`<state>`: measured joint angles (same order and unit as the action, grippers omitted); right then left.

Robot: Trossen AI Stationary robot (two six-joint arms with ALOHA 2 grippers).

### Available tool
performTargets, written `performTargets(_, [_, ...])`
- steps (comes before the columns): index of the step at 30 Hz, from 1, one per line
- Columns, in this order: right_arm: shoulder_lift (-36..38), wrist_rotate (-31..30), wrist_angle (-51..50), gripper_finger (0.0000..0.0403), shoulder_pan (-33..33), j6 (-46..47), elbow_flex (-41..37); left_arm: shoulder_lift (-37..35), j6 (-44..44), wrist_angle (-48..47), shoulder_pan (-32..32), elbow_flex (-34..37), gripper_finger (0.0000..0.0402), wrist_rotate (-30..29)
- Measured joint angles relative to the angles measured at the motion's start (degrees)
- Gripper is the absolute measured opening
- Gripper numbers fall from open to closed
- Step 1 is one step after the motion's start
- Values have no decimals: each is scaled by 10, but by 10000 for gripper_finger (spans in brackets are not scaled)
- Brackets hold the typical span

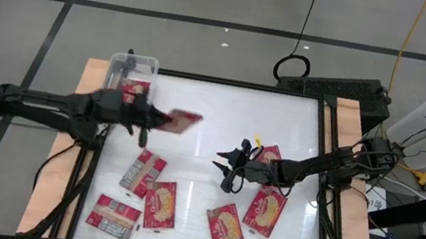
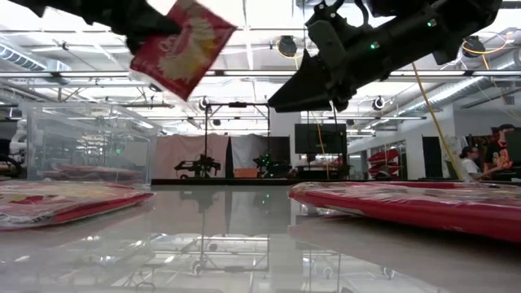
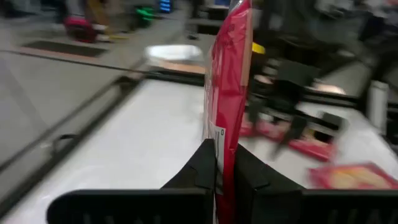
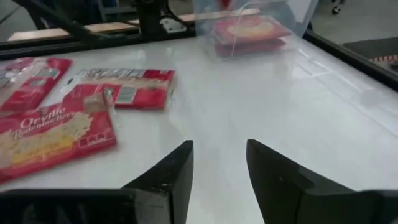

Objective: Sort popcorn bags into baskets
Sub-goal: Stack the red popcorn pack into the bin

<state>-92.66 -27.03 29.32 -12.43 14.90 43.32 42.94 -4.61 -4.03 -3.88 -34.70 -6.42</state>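
Note:
My left gripper [image 1: 150, 116] is shut on a red popcorn bag [image 1: 182, 121] and holds it in the air just right of the clear basket [image 1: 119, 62] at the table's far left corner. Red bags [image 1: 136, 88] lie in the basket. My right gripper [image 1: 226, 173] hovers open over bare table right of the middle, and nothing is between its fingers [image 4: 174, 168]. Several more popcorn bags lie flat on the table: three at the near left [image 1: 142, 173] [image 1: 159, 205] [image 1: 113, 217], and three around my right arm [image 1: 226, 230] [image 1: 265, 212] [image 1: 269, 154]. My left gripper pinches the bag's near end [image 3: 219, 146] between its two fingers [image 3: 202, 168], which come nearly level from the table's left. The bag sticks out ahead of the fingers toward the right, standing on edge and tilted [image 2: 183, 49], lifted clear of table and basket.
The white tabletop has a dark frame [image 1: 323, 154] along its sides. Bare table stretches between the basket [image 4: 249, 28] and my right gripper [image 4: 219, 162]. Cables and a black box [image 1: 330, 86] lie beyond the far edge. A person [image 2: 470, 163] sits in the room beyond the table.

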Motion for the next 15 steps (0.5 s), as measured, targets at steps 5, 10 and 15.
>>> performTargets(5, [0, 0, 0, 143, -17, 10, -7, -94, 3, -80, -78, 0, 26, -11])
performTargets(10, [0, 0, 3, 143, -31, 18, -10, -158, 1, -148, -158, 0, 31, -12])
performTargets(15, [0, 0, 25, 143, -39, 8, -10, -189, 11, -187, -237, 0, 17, -33])
